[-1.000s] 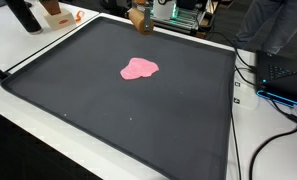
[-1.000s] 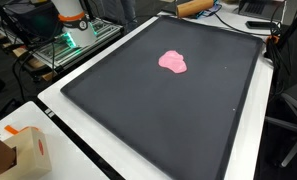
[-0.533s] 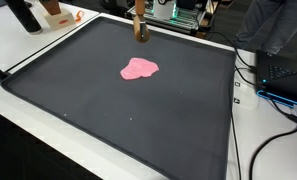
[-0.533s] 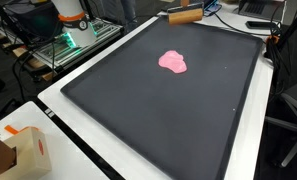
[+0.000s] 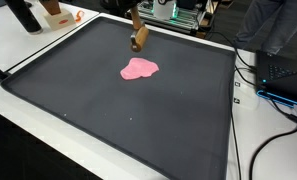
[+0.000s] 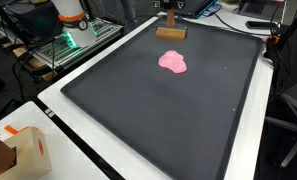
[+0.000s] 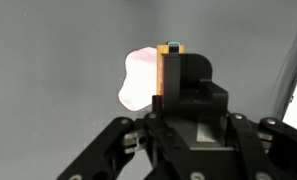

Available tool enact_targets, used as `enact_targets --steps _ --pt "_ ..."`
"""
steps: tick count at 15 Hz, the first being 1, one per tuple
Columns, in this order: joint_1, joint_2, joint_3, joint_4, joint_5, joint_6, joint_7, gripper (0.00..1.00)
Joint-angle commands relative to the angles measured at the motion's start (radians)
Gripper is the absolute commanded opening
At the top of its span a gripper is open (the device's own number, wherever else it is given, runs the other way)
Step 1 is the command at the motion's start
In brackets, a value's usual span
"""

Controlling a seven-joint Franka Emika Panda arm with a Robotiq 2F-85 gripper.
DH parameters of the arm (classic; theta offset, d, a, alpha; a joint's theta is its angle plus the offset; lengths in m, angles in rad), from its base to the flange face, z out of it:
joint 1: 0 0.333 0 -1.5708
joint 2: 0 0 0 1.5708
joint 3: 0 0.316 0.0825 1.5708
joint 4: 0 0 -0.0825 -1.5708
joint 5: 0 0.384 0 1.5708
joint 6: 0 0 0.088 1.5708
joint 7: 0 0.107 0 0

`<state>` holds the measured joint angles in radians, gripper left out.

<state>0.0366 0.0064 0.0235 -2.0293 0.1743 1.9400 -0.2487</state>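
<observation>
Mat (image 5: 188, 120) is lying flat on table (image 5: 38, 45), taking up most of it. Lump (image 5: 139, 69) is sitting on mat, approx mid-width, nearer the far edge than the near one in an exterior view. Gripper (image 5: 138, 25) is hanging over mat's far strip w/ roller (image 5: 140, 39) clamped between its fingers. Roller is hanging in the air behind lump, apart from it; it's not touching mat. Wrist view: roller's standing in front, lump's lying beyond it, poking out to its left. Cables (image 5: 263, 120) are trailing on table right of mat. Box (image 6: 23, 150) is sitting off mat's near corner, well apart from lump. Arm base (image 6: 70, 20) is standing past mat's left edge.
</observation>
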Motion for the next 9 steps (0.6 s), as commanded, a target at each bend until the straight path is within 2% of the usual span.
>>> enact_targets --steps 1,9 --pt "-0.025 -0.014 -0.018 -0.074 0.076 0.077 0.030 0.23" --pt "-0.046 0.021 -0.030 -0.169 0.083 0.244 0.056 0.23"
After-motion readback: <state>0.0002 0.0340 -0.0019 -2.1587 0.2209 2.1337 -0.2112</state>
